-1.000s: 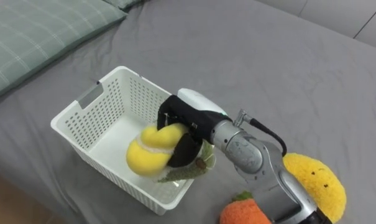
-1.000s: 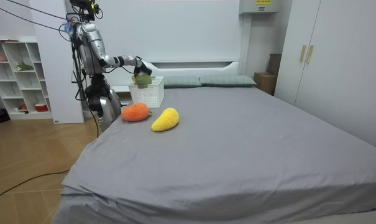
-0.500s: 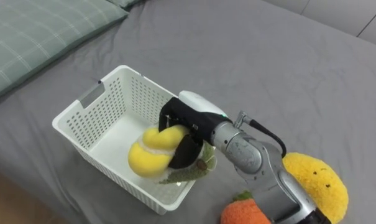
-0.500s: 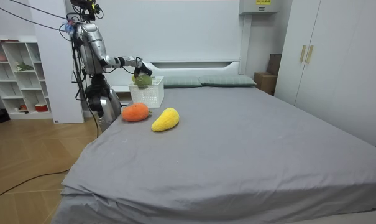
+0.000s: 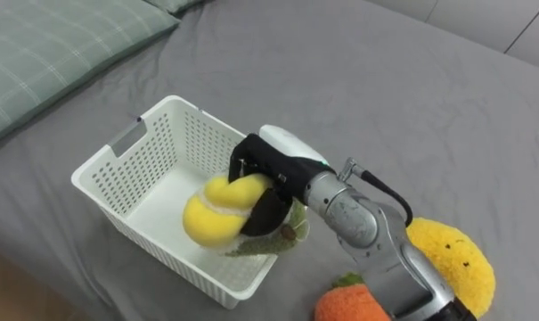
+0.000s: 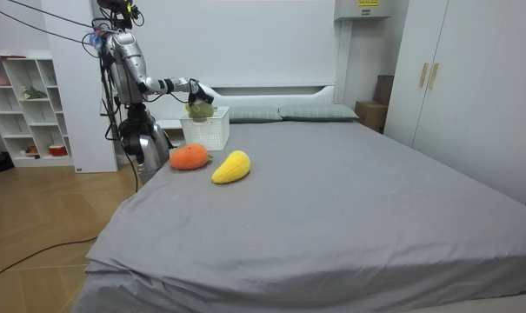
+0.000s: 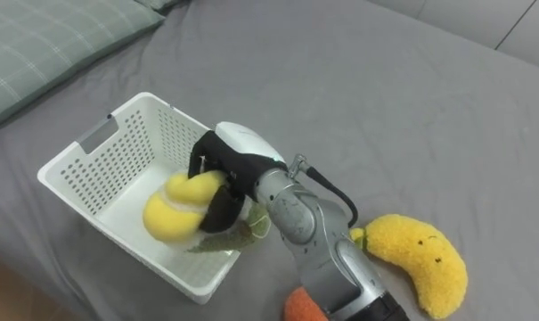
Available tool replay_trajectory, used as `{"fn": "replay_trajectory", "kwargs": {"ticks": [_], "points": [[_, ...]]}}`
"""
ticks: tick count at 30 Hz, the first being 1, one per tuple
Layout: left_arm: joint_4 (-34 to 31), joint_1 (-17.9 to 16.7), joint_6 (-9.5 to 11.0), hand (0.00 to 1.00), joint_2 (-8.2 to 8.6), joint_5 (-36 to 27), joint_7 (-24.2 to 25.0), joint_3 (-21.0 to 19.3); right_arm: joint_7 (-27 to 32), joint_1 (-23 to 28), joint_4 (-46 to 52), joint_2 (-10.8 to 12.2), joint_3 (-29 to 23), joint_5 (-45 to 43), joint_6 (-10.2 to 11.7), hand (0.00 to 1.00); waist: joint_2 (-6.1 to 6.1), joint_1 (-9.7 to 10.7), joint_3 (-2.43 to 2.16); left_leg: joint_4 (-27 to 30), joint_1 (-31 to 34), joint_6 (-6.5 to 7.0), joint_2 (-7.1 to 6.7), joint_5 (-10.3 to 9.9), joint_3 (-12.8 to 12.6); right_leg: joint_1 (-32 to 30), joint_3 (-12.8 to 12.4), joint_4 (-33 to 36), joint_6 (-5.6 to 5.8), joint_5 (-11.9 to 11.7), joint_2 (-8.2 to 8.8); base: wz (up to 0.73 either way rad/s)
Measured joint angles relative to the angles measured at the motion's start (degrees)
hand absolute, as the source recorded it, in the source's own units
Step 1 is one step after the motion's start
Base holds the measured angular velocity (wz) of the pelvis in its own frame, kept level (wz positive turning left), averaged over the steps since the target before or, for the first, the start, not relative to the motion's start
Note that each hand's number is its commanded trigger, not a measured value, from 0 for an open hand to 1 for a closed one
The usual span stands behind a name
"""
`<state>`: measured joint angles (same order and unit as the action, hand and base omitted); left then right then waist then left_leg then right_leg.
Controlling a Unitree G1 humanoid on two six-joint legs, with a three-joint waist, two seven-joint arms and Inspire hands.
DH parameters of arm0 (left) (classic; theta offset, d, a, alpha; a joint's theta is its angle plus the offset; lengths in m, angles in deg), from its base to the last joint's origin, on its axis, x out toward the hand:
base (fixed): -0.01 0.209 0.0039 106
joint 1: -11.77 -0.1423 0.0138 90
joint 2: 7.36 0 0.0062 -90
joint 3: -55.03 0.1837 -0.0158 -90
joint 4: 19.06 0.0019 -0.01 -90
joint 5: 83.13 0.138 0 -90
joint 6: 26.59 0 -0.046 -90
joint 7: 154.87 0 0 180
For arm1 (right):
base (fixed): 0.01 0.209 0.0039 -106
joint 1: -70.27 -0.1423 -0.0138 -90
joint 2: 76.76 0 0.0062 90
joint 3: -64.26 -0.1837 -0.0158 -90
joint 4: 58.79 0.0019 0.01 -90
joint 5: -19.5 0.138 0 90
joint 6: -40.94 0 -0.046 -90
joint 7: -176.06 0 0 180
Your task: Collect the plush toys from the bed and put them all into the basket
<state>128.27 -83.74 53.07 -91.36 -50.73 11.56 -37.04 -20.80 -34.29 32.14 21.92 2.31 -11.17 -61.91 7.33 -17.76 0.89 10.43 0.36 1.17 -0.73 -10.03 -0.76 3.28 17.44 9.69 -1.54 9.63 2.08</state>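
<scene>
Bright even room light, soft faint shadows

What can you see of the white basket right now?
The white basket is rectangular plastic with perforated walls and a handle slot at one end. It sits upright on the grey bed near a green pillow. The right hand holds a yellow plush toy over it, green leaves at the near rim.

Leafed yellow plush (image 5: 217, 214) is held by the right hand (image 5: 265, 168) over the white basket (image 5: 135, 169); banana plush (image 5: 452, 263) and orange plush (image 5: 349, 306) are seen lying on the grey bed (image 5: 385, 89).
</scene>
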Motion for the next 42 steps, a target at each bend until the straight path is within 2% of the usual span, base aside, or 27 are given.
{"fn": "replay_trajectory", "kwargs": {"ticks": [3, 5, 12, 13, 14, 15, 18, 22, 23, 25, 30, 31, 32, 42], "points": [[0.04, -0.02, -0.02, 0.00, 0.00, -0.05, 0.02, 0.03, 1.83, 0.00, -0.01, -0.02, -0.10, 2.80, 0.44, 0.00, -0.03, 0.06, 0.02, 0.00, 0.06, 0.00, -0.01, 0.00, -0.14, -0.04, -0.09, 0.00, 0.01, -0.01, -0.03, 0.00], [0.12, -0.04, -0.03, 0.00, 0.00, -0.16, 0.02, 0.05, 3.39, 0.00, -0.03, -0.02, -0.27, 9.41, 0.57, 0.00, -0.06, 0.21, 0.04, 0.01, 0.06, 0.00, -0.01, 0.00, -0.29, 0.02, -0.14, -0.04, 0.02, -0.02, -0.07, 0.00], [0.30, -0.07, -0.01, 0.00, 0.23, -0.12, 0.01, -0.01, 6.23, 0.01, -0.33, -0.25, -0.28, 20.35, 1.47, 0.00, -0.56, 0.34, 0.25, 0.05, -0.06, 0.01, -0.04, 0.00, -0.16, 0.28, -0.08, -0.16, 0.07, -0.05, -0.07, 0.00], [0.32, -0.20, 0.00, 0.00, 0.32, -0.12, 0.01, -0.01, 6.51, 0.01, -0.33, -0.26, -0.28, 21.78, 1.50, 0.23, -0.76, 0.35, 0.29, 0.07, -0.08, 0.01, -0.05, 0.00, -0.15, 0.32, -0.06, -0.17, 0.08, -0.06, -0.07, 0.00], [0.32, -0.34, 0.00, 0.00, 0.35, -0.11, 0.01, 0.00, 6.77, 0.01, -0.33, -0.40, -0.28, 22.23, 1.52, 0.89, -0.93, 0.36, 0.33, 0.12, -0.08, 0.01, -0.05, 0.00, -0.09, 0.36, -0.01, -0.17, 0.08, -0.07, -0.07, 0.00], [0.32, -0.39, -0.01, 0.00, 0.35, -0.11, 0.01, 0.00, 6.93, 0.01, -0.33, -0.39, -0.28, 22.50, 1.52, 1.00, -1.01, 0.35, 0.36, 0.14, -0.08, 0.01, -0.06, 0.00, -0.07, 0.37, 0.01, -0.17, 0.08, -0.07, -0.07, 0.00], [0.32, -0.59, -0.01, 0.00, 0.37, -0.11, 0.02, 0.01, 7.48, 0.03, -0.32, -0.46, -0.26, 23.94, 1.54, 1.00, -1.47, 0.37, 0.34, 0.23, 0.01, 0.01, -0.07, 0.00, 0.02, 0.40, 0.13, -0.17, 0.08, -0.07, -0.07, 0.00], [0.32, -0.90, -0.03, 0.00, 0.42, -0.11, 0.01, 0.18, 7.58, 0.05, -0.31, -0.47, 0.02, 24.15, 1.54, 1.00, -1.95, 0.34, -0.03, 0.24, 0.00, 0.01, -0.09, 0.00, 0.04, 0.40, 0.37, -0.17, 0.08, -0.07, -0.07, 0.00], [0.32, -0.96, -0.03, 0.00, 0.42, -0.10, 0.01, 0.18, 7.58, 0.07, -0.31, -0.48, 0.02, 24.16, 1.54, 1.00, -1.87, 0.35, -0.28, 0.25, -0.01, 0.01, -0.09, 0.01, 0.03, 0.41, 0.39, -0.17, 0.08, -0.07, -0.07, 0.00], [0.31, -1.08, -0.05, 0.00, 0.42, -0.09, 0.01, 0.16, 7.59, 0.09, -0.31, -0.48, 0.02, 24.16, 1.54, 1.00, -1.91, 0.36, -0.46, 0.23, -0.20, 0.01, -0.10, 0.01, 0.06, 0.62, 0.45, -0.21, 0.08, -0.07, -0.07, 0.00], [0.23, -1.36, -0.06, 0.00, 0.42, -0.09, -0.04, 0.17, 7.65, 0.20, -0.31, -0.46, 0.02, 24.17, 1.55, 1.00, -1.72, 0.37, -0.69, 0.22, -0.74, 0.02, -0.10, 0.03, 0.05, 1.15, 0.43, -0.16, 0.09, -0.08, -0.05, 0.00], [0.06, -1.57, -0.06, 0.00, 0.45, -0.09, -0.04, 0.19, 7.65, 0.21, -0.31, -0.37, 0.02, 24.12, 1.55, 0.88, -1.67, 0.38, -0.72, 0.23, -0.89, 0.02, -0.10, 0.03, 0.04, 1.33, 0.38, -0.17, 0.09, -0.08, -0.05, 0.00], [0.05, -1.74, -0.06, 0.00, 0.49, -0.09, -0.04, 0.19, 7.65, 0.27, -0.31, -0.21, 0.03, 24.12, 1.55, 0.02, -1.65, 0.40, -0.73, 0.25, -1.03, 0.02, -0.09, 0.03, 0.04, 1.49, 0.40, -0.17, 0.09, -0.08, -0.04, 0.00], [0.08, -1.77, 0.03, 0.00, 0.49, -0.16, -0.02, 0.20, 7.56, 0.39, -2.01, -0.14, 0.03, 23.60, 1.63, 0.00, -1.32, 0.50, -0.76, 0.40, -1.02, 0.06, -0.09, 0.05, -0.14, 1.51, 0.00, -0.11, 0.11, -0.13, -0.04, 0.00]]}}
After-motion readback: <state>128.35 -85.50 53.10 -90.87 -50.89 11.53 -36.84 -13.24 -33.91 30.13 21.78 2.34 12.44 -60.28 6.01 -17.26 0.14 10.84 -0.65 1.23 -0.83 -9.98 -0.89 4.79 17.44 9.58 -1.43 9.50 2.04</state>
